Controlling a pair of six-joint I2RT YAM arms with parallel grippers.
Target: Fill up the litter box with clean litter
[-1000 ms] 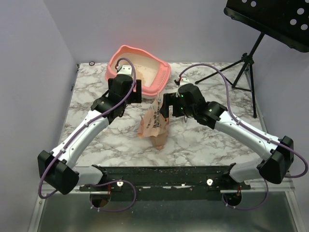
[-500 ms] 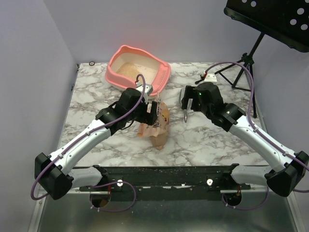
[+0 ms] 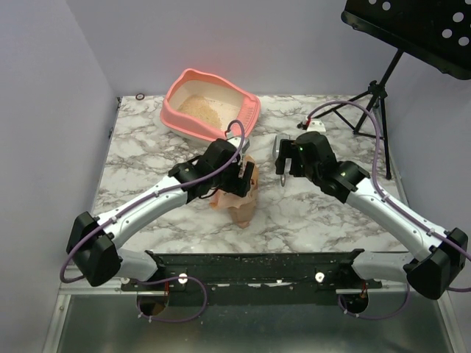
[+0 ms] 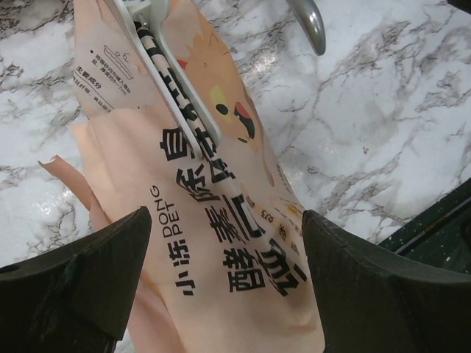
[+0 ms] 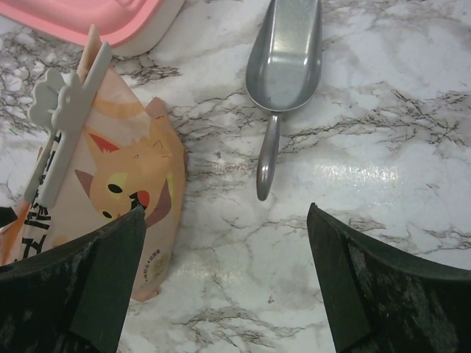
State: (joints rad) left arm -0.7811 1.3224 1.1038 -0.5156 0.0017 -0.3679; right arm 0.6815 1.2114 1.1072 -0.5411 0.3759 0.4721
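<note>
White marble veined in grey covers the table [image 3: 147,158], which stands in a corner of plain lilac-grey walls [image 3: 280,44]. A black rail [image 3: 250,265] runs along its near edge, and a black stand [image 3: 412,29] on a tripod rises beyond the far right corner. There is one box [image 3: 171,103], salmon pink, at the far left of the table, and a shallow patch of pale tan litter [image 3: 204,110] lies inside it. One peach bag [image 4: 221,250] printed with a cartoon cat stands upright near the middle of the table, on the near side of the box, with one white clip [image 4: 173,81] on its top edge. One metal scoop [image 5: 283,59] lies on the marble right of the bag and apart from it, bowl far, handle near. One small dark ring [image 3: 140,96] sits at the far left corner. Of the two grippers, the left gripper [image 4: 224,220] hangs over the bag with its jaws spread wide to either side of it, gripping nothing. The right gripper [image 5: 224,215] is likewise wide open and empty, above bare marble between bag and scoop handle.
</note>
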